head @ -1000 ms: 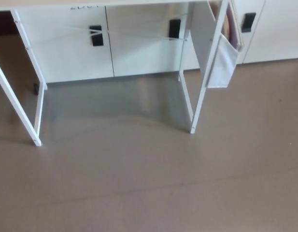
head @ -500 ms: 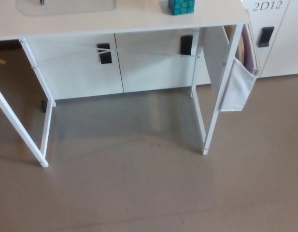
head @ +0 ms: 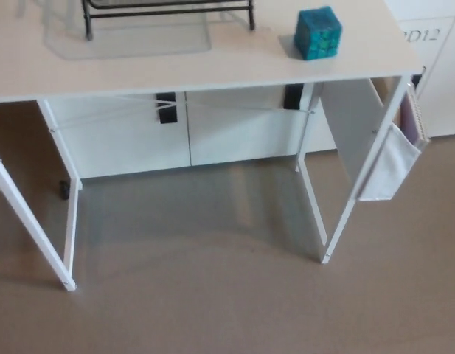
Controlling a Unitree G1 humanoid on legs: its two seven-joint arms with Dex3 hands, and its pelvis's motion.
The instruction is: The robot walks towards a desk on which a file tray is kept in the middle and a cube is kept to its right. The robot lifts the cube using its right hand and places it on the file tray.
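A teal cube [head: 318,32] with dark grid lines stands on the pale desk top [head: 212,66], near its right end. To the cube's left, at the top edge of the picture, only the black wire base of the file tray [head: 167,11] shows, resting on a clear mat [head: 127,37]. Neither of my hands appears in the head view.
The desk stands on thin white legs [head: 338,221] over a brown floor [head: 227,310]. A white fabric pocket [head: 393,166] hangs off the desk's right side. White cabinets with black handles [head: 166,107] line the wall behind, one labelled 2D12 at the right.
The whole picture has shifted down as I walked closer to the desk: the desk top, cube and tray base have come into view, where a second ago mostly the desk legs, cabinets and floor showed.
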